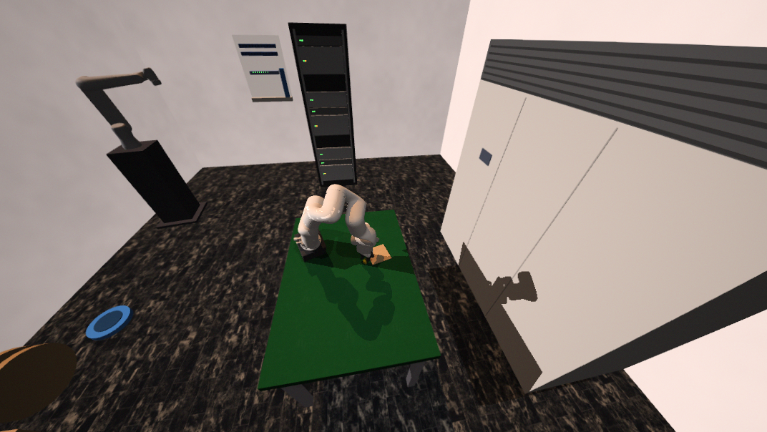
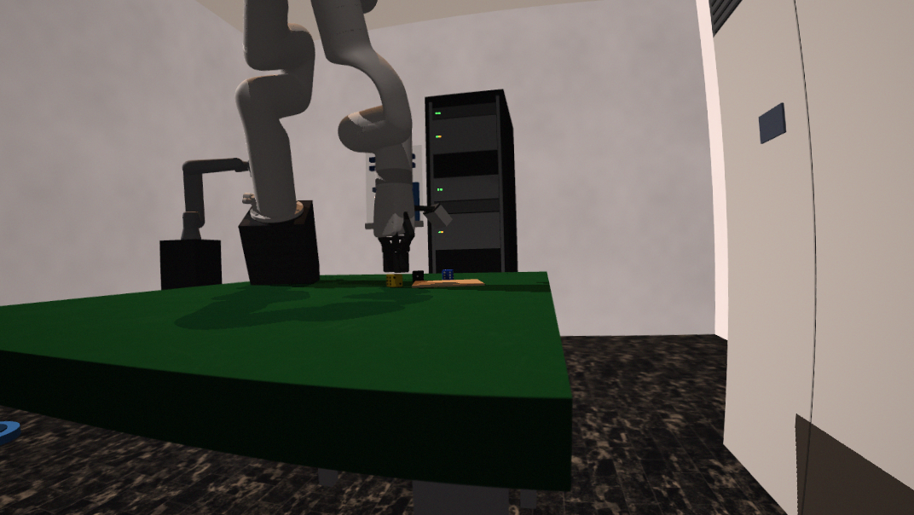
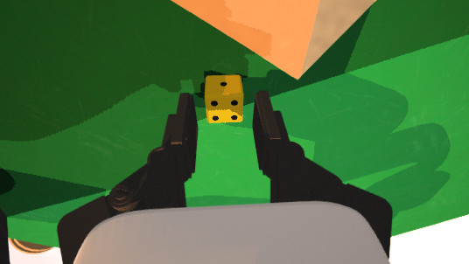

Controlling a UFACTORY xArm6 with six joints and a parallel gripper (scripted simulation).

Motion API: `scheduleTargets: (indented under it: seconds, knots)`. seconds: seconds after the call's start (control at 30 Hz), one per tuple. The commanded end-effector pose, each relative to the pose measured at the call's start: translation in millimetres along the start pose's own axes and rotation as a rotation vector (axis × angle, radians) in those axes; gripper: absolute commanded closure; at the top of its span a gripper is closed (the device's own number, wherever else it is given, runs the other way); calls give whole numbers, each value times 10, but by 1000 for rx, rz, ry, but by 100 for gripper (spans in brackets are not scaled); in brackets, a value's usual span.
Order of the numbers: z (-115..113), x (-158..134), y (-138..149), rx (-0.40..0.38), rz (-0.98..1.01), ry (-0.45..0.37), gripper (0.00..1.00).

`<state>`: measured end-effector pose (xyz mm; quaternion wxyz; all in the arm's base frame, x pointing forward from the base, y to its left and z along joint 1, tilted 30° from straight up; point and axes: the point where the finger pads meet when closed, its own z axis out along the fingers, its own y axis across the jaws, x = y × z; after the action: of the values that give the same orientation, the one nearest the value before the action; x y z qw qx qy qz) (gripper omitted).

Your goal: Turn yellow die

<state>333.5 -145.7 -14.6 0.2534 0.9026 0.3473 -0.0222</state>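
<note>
The yellow die [image 3: 224, 99] lies flat on the green table, just off the near corner of the orange mat [image 3: 271, 31]. Its upper face shows four black pips in the wrist view. My gripper [image 3: 224, 109] is open and empty, with one finger on each side of the die as seen from the wrist. In the exterior view the gripper [image 2: 396, 263] hangs straight down, its tips a little above the yellow die [image 2: 394, 280]. The blue die [image 2: 448, 274] stands on the table behind the mat [image 2: 448, 281]; I cannot read its top.
A black die [image 2: 418, 275] sits by the mat's edge, between the yellow and blue dice. The arm's black base [image 2: 279, 243] stands at the table's far left. A server rack [image 2: 470, 182] stands behind the table.
</note>
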Motion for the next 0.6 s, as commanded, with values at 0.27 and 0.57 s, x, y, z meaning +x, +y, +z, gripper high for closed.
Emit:
scheduleTargets:
  seconds: [0.27, 0.57]
  knots:
    - [175, 5, 6, -1, 0, 1, 58]
    - [249, 6, 6, -1, 0, 1, 58]
